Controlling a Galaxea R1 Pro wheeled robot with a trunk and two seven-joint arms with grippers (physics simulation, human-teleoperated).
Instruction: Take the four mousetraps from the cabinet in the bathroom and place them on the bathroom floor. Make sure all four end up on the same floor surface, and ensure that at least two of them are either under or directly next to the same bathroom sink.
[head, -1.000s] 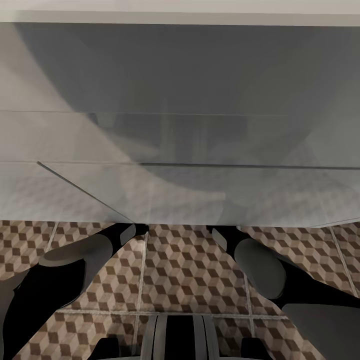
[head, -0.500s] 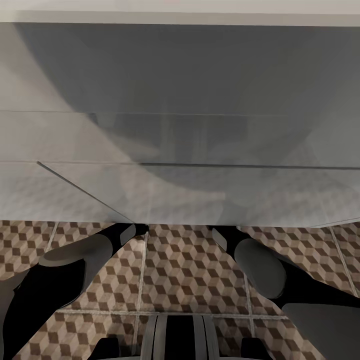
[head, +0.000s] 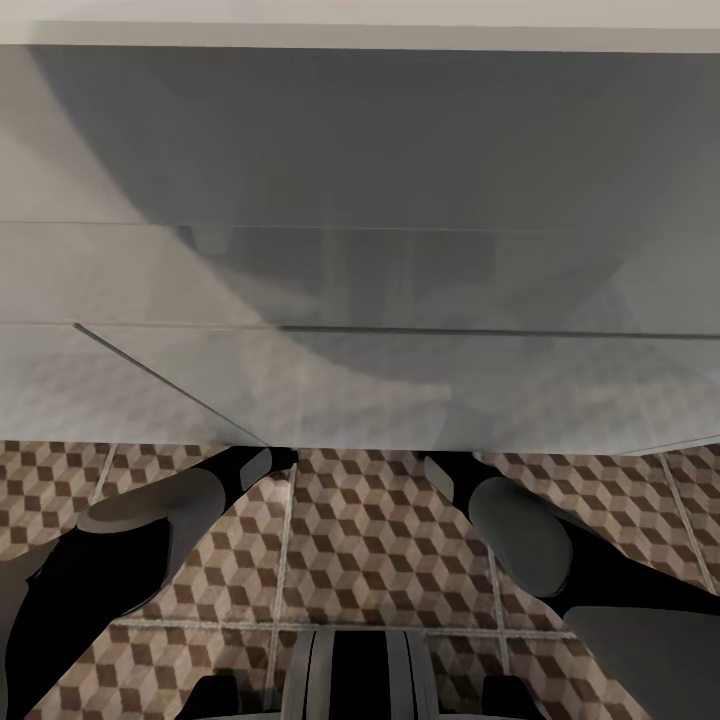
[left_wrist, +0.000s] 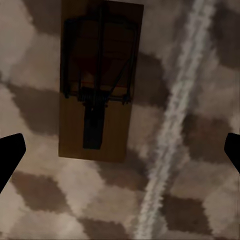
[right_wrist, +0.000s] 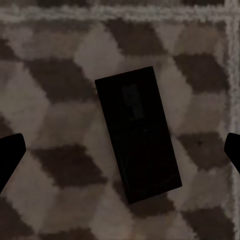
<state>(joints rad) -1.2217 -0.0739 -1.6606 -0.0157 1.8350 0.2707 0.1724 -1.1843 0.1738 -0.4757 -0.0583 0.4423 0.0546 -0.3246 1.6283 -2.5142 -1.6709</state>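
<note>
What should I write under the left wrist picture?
Open left tool above a mousetrap lying flat on the cube-patterned bathroom floor.

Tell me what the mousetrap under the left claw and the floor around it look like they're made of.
The mousetrap looks like a flat brown wooden board, matte, carrying dark metal wire and a spring bar. The floor looks like printed tile: a brown and beige cube pattern crossed by a pale grout line, with little shine.

Left arm (head: 130, 540), right arm (head: 530, 540): black links, rounded grey shells; black tool fingertips (left_wrist: 10, 155).
</note>
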